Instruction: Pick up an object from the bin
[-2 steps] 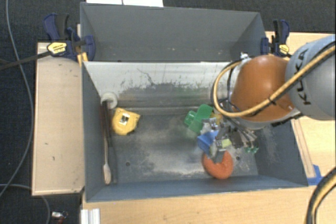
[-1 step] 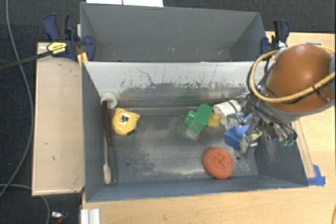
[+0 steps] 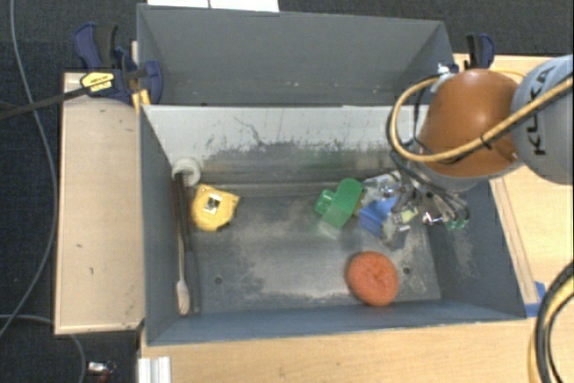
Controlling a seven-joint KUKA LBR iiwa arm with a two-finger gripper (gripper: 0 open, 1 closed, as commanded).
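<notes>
My gripper is low in the right half of the bin, under the arm's wrist. A small blue thing lies right against its left side; whether the gripper holds it I cannot tell. A green block-like piece rests just left of the blue thing, touching it. An orange-red round ball sits on the bin floor a little in front of the gripper, apart from it.
A yellow tape measure lies at the left of the bin floor. A long pale brush-like stick runs along the left wall. The bin's sloped walls stand close to the gripper's right.
</notes>
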